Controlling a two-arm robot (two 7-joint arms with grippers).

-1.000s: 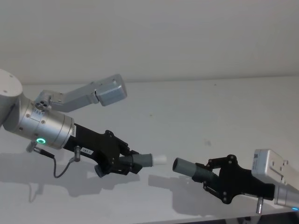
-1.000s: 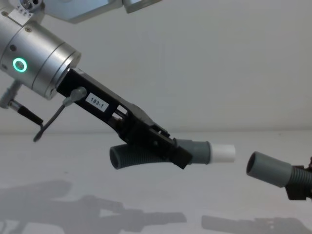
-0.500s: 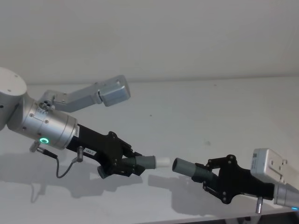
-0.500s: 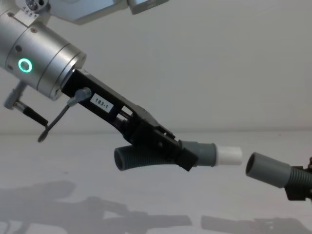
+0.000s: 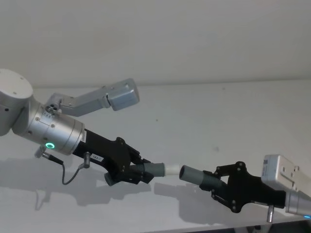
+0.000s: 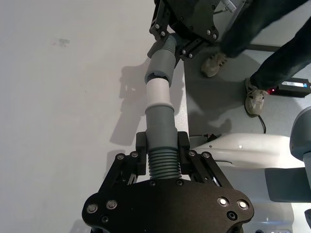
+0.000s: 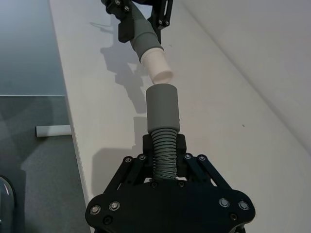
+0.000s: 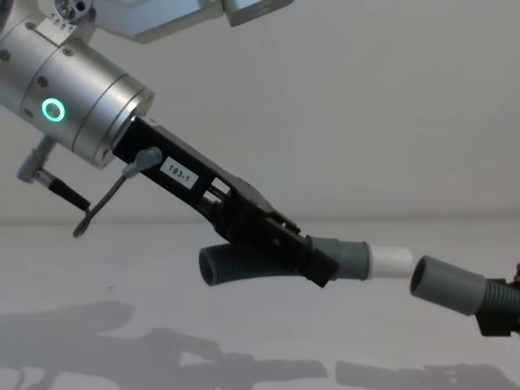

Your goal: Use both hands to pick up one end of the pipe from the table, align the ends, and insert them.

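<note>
My left gripper (image 5: pixel 137 171) is shut on one pipe piece (image 8: pixel 244 266), held above the white table (image 5: pixel 204 121). Its grey cuff (image 5: pixel 155 170) ends in a narrower white tube (image 5: pixel 171 170) that points right. My right gripper (image 5: pixel 217 184) is shut on the ribbed part of the other pipe piece (image 7: pixel 163 150), with its open grey cuff (image 5: pixel 192 173) facing left. The white tube (image 8: pixel 392 262) sits right at the mouth of that cuff (image 8: pixel 443 284), roughly in line. I cannot tell whether it has entered. In the left wrist view the two ends (image 6: pixel 158 80) meet.
The left arm's silver elbow link (image 5: pixel 114 96) hangs over the table's back left. The table's front edge (image 6: pixel 183 111) runs just beside both grippers. Beyond it lies grey floor with a person's legs (image 6: pixel 252 43) and a white tube (image 7: pixel 52 130).
My left gripper has carried its pipe piece to the right and slightly down, closing the gap until the white tube reaches the other cuff. The right gripper has stayed still.
</note>
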